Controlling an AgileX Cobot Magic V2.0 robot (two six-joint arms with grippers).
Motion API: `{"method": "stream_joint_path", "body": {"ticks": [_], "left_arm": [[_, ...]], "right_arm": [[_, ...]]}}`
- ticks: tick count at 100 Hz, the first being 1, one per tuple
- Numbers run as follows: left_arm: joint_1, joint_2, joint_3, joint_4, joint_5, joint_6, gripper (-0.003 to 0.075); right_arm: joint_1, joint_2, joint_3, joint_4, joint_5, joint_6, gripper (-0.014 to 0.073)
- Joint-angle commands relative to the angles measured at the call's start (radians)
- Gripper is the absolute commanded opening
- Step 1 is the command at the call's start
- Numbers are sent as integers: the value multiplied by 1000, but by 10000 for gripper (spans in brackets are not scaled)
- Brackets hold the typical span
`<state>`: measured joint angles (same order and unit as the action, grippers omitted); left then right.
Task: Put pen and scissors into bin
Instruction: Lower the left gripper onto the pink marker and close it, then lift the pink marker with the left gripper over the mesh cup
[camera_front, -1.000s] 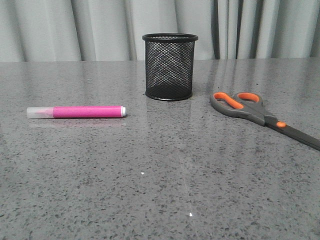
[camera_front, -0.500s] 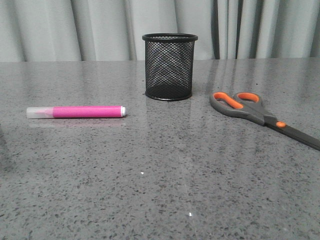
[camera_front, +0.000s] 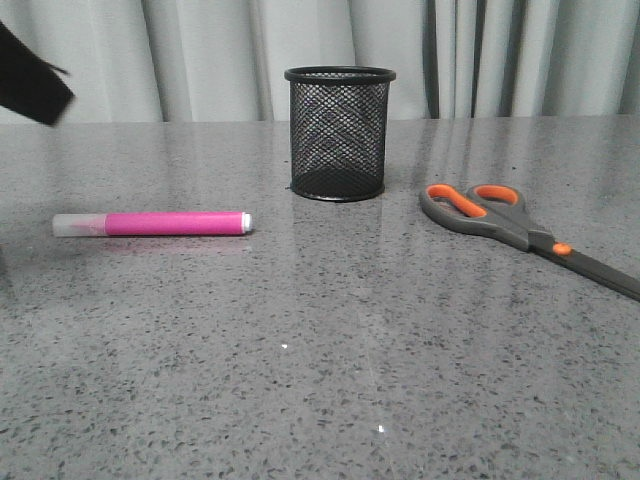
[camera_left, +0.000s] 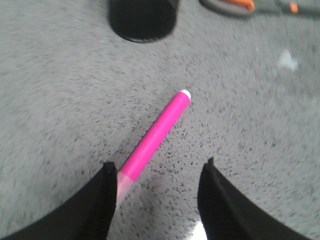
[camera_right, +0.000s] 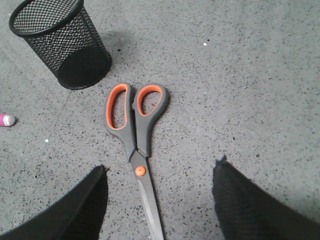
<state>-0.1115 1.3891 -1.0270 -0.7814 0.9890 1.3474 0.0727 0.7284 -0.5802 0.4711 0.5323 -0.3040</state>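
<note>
The magenta pen lies flat at the table's left, whitish cap pointing left. The black mesh bin stands upright at the middle back. The grey and orange scissors lie closed at the right, blades toward the front right. My left gripper is open above the pen, whose capped end lies beside one finger; the gripper holds nothing. My right gripper is open above the scissors, with the blade between its fingers, not touching. The bin stands beyond the scissors' handles.
A black part of the left arm shows at the upper left of the front view. The grey speckled tabletop stretches to a grey curtain behind. The pen's white end shows at the edge of the right wrist view.
A black part of the left arm has come into the front view at the upper left. The pen, scissors and bin have not moved.
</note>
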Motion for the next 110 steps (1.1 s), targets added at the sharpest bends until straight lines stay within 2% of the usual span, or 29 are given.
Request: {"method": "stream_joint_path", "body": {"ticks": [1,20,41,65,72,76,91,101,110], "left_arm": [[-68,53,-94,55,19,30,345],[-196,187,-217,238,9,30,345],[-241,272,-275,257,-10,32,345],[-245,323,-285,281,-26,32,334],[-245,323,-285,296,-27,32,295],[-245,323,-285,316,-26,32,246],[-245,323,-285,383,28,32,-21],[-245,320,-296,391,58,18,-19],[-245,307,-340,387,58,-58,-19]], "right_arm": [[2,2,-37,6,-52,-17,412],[2,2,-37,6,-50,-19,412],[2,2,-37,6,-37,-19,412],[-12,2,-37,6,-25,-19,412],[-12,2,-37,6,-18,-19,412],[-12,2,-37,6,-15,-19,412],[-12,2,-37,6,-11,-19,412],[-12,2,-37,6,-11,-19,412],[-12,2,-37,6,-8,-19,412]]}}
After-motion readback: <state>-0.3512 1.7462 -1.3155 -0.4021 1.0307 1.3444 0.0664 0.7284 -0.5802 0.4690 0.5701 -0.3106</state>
